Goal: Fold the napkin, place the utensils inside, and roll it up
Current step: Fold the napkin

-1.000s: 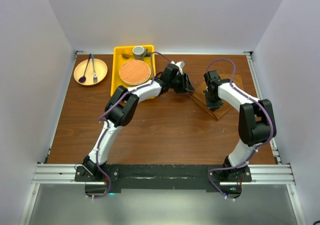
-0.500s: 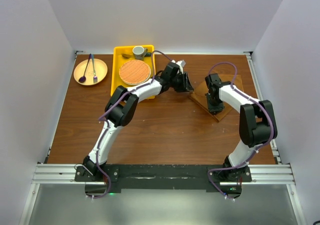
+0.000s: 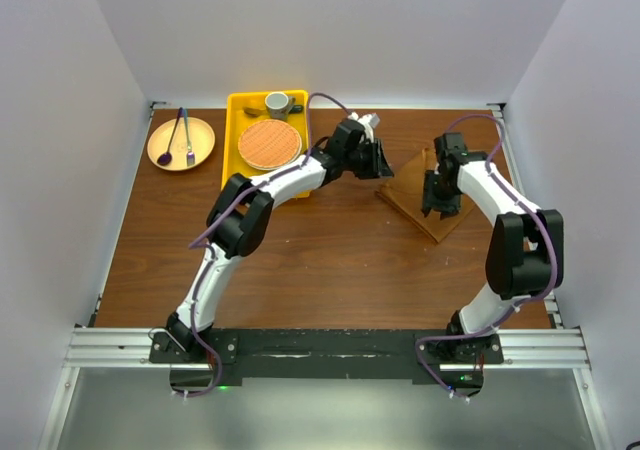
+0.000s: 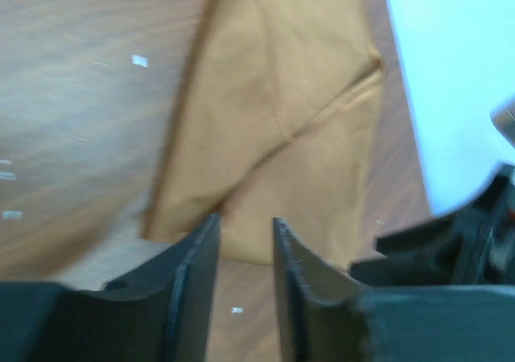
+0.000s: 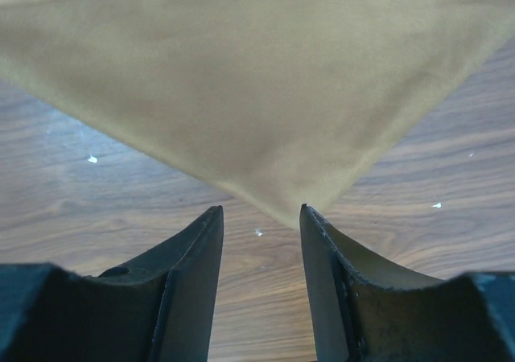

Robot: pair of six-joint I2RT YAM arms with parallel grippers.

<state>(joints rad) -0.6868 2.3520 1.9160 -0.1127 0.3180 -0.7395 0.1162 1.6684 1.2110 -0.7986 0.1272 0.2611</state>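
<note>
The napkin lies folded on the brown table, right of centre; it looks tan in the left wrist view and the right wrist view. My left gripper hovers at its left edge. Its jaws stand a narrow gap apart with the napkin's edge in view between them. Over the napkin's near part my right gripper is open, and a napkin corner lies just beyond its tips. A small pale spoon, one of the utensils, seems to lie in the yellow tray.
The yellow tray also holds a round orange woven mat and a grey cup. At the far left, a tan plate carries a purple spoon and a dark fork. White walls enclose the table.
My right gripper has opened, let go of the napkin, and turned a little. The napkin now lies flat. My left gripper has narrowed a little and edged up and to the right.
</note>
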